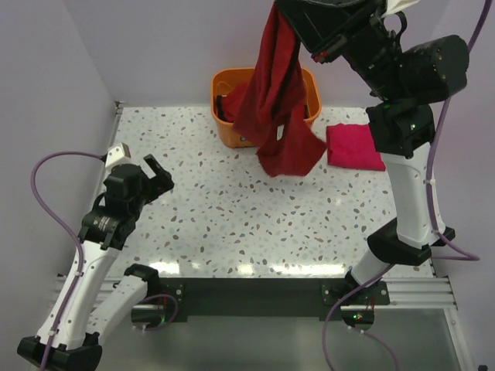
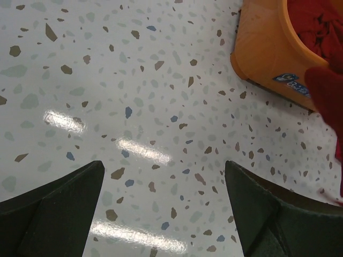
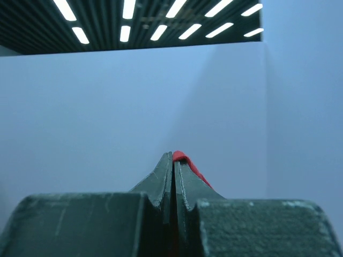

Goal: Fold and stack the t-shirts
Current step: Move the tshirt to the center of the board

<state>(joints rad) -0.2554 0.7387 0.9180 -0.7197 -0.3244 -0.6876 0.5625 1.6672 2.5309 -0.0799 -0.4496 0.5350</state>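
Observation:
My right gripper (image 1: 280, 9) is raised high at the back and shut on a dark red t-shirt (image 1: 274, 100), which hangs down in front of the orange tub, its lower end near the table. In the right wrist view only a red strip of cloth (image 3: 185, 159) shows at the shut fingertips (image 3: 174, 156). A folded pinkish-red t-shirt (image 1: 353, 146) lies on the table at the back right. More dark red shirts (image 2: 316, 24) lie inside the tub. My left gripper (image 1: 151, 171) is open and empty, low over the table at the left (image 2: 163, 176).
The orange plastic tub (image 1: 226, 124) stands at the back centre against the wall; it also shows in the left wrist view (image 2: 268, 53). The speckled table (image 1: 232, 224) lies between the arms. Purple walls close the left, back and right sides.

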